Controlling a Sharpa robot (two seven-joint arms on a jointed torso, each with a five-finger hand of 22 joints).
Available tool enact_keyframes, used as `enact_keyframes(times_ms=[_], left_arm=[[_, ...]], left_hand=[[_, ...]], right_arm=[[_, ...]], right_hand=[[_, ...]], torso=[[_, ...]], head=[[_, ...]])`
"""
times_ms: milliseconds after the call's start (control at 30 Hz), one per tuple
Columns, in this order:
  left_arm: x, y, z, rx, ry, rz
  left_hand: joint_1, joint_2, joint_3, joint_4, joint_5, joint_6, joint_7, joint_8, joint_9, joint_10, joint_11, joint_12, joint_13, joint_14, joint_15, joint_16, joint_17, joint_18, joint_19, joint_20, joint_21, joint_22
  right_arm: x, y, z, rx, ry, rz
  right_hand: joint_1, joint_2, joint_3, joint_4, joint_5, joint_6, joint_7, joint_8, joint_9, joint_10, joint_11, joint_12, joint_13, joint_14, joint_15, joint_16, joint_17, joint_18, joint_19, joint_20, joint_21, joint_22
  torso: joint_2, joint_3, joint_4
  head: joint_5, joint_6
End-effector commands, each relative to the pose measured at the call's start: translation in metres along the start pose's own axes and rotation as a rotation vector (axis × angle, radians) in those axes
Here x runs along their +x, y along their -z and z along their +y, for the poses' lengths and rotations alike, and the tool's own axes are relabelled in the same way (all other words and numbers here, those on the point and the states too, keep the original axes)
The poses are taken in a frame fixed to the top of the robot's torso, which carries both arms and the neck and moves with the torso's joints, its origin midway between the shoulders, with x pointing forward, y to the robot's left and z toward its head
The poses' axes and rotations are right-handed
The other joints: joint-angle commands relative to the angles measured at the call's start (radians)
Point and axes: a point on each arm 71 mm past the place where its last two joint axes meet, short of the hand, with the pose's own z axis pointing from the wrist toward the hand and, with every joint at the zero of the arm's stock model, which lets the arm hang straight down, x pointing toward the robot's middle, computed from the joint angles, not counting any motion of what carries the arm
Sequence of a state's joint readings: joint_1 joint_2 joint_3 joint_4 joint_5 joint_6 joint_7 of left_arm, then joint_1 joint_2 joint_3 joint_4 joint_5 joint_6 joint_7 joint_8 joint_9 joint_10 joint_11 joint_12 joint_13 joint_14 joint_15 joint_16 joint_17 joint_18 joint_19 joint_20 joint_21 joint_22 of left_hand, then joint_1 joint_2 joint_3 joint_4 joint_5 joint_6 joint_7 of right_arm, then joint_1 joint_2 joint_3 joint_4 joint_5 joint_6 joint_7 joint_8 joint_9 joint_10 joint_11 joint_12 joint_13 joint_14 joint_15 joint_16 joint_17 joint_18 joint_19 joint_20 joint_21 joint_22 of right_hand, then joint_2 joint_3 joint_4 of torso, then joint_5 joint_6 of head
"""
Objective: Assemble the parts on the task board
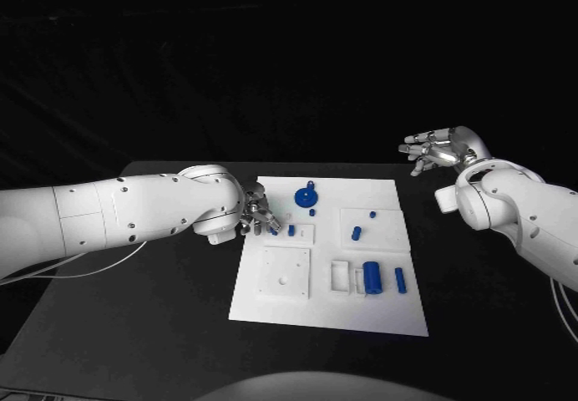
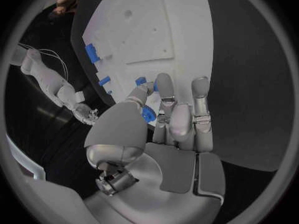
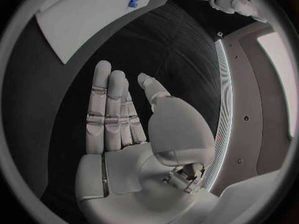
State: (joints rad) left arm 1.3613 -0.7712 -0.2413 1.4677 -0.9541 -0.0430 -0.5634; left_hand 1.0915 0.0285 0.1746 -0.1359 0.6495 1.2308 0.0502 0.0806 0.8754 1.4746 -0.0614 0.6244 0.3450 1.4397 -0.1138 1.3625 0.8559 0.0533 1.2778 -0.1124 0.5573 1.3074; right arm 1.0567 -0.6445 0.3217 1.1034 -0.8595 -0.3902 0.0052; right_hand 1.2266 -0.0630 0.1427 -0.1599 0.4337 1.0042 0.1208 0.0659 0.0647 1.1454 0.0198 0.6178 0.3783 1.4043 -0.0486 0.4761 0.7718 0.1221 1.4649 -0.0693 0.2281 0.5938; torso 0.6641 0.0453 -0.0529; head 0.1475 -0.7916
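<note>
I see the white task board [image 1: 362,313] lying mid-tabletop [image 1: 144,309]. My left hand [image 1: 256,215] rests at the board's left edge, pinching a small blue part [image 2: 148,115] between thumb and fingers. My right hand [image 1: 439,149] hovers off the board's far right corner, fingers loosely apart, holding nothing. Other blue parts [image 1: 372,276] sit on the board.

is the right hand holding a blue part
No, the right hand is open with its fingers straight and nothing in it, off the task board.
</note>
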Motion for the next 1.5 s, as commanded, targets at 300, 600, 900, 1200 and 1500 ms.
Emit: enact_keyframes(times_ms=[300,600,900,1200,1500], left_arm=[[0.0062,-0.0026,-0.0048,0.006,-0.026,0.036],[0.0108,-0.0052,-0.0034,-0.004,-0.039,0.069],[0.0125,-0.0057,-0.0025,-0.007,-0.028,0.076],[0.0100,-0.0064,-0.0007,-0.010,-0.015,0.052],[0.0071,-0.0074,0.0024,-0.018,-0.010,0.036]], left_hand=[[0.007,0.012,0.086,-0.076,-0.010,0.134,-0.091,0.003,0.005,0.040,-0.020,0.004,-0.004,0.002,-0.005,0.000,-0.006,0.014,-0.001,0.005,0.005,0.017],[0.012,0.014,0.080,-0.068,-0.032,0.130,-0.090,0.000,0.005,0.040,-0.019,-0.002,-0.008,0.000,-0.004,-0.006,-0.016,0.014,-0.003,0.007,0.002,0.016],[0.017,0.008,0.067,-0.053,-0.055,0.125,-0.088,-0.004,0.000,0.040,-0.018,-0.011,-0.013,-0.002,-0.004,-0.017,-0.033,0.016,-0.004,0.010,-0.003,0.016],[0.019,-0.037,0.004,0.030,-0.134,0.120,-0.094,-0.006,-0.014,0.041,-0.020,-0.021,-0.021,-0.003,-0.007,-0.029,-0.049,0.018,0.001,0.011,-0.016,0.014],[0.042,-0.093,-0.030,0.137,-0.159,0.117,-0.097,-0.006,-0.029,0.040,-0.020,-0.032,-0.027,-0.005,-0.011,-0.043,-0.064,0.005,0.006,-0.001,-0.033,0.015]], right_arm=[[0.0024,0.0000,0.0013,-0.010,0.005,0.017],[0.0019,0.0002,0.0008,-0.009,0.005,0.016],[0.0014,0.0004,0.0000,-0.008,0.005,0.015],[0.0011,0.0006,-0.0007,-0.007,0.006,0.015],[0.0006,0.0007,-0.0016,-0.005,0.006,0.013]], right_hand=[[-0.011,-0.003,0.001,0.007,0.007,-0.006,0.002,-0.004,-0.001,-0.007,-0.003,-0.002,0.000,-0.005,0.003,-0.003,-0.001,-0.012,0.032,0.004,-0.002,0.001],[-0.012,-0.003,0.001,0.008,0.008,-0.006,0.002,-0.004,-0.001,-0.007,-0.003,-0.002,0.000,-0.005,0.003,-0.003,-0.001,-0.012,0.032,0.004,-0.002,0.001],[-0.012,-0.003,0.002,0.009,0.009,-0.006,0.002,-0.004,-0.001,-0.007,-0.003,-0.002,0.001,-0.005,0.003,-0.003,-0.001,-0.012,0.032,0.004,-0.002,0.001],[-0.015,-0.007,0.011,0.010,0.044,-0.006,0.002,-0.004,-0.001,-0.007,-0.003,-0.004,-0.001,-0.006,0.003,-0.003,-0.001,-0.012,0.032,0.004,-0.002,0.002],[-0.016,-0.008,0.011,0.011,0.044,-0.007,0.002,-0.004,-0.001,-0.007,-0.003,-0.004,-0.001,-0.006,0.003,-0.003,-0.001,-0.012,0.031,0.004,-0.002,0.002]], torso=[[0.001,-0.0002,0.0003],[-0.001,-0.0014,0.0003],[0.000,-0.0020,0.0016],[0.000,-0.0023,0.0016],[0.000,-0.0027,0.0008]], head=[[-0.001,-0.001],[-0.004,-0.003],[-0.006,-0.003],[-0.006,-0.004],[-0.006,-0.003]])
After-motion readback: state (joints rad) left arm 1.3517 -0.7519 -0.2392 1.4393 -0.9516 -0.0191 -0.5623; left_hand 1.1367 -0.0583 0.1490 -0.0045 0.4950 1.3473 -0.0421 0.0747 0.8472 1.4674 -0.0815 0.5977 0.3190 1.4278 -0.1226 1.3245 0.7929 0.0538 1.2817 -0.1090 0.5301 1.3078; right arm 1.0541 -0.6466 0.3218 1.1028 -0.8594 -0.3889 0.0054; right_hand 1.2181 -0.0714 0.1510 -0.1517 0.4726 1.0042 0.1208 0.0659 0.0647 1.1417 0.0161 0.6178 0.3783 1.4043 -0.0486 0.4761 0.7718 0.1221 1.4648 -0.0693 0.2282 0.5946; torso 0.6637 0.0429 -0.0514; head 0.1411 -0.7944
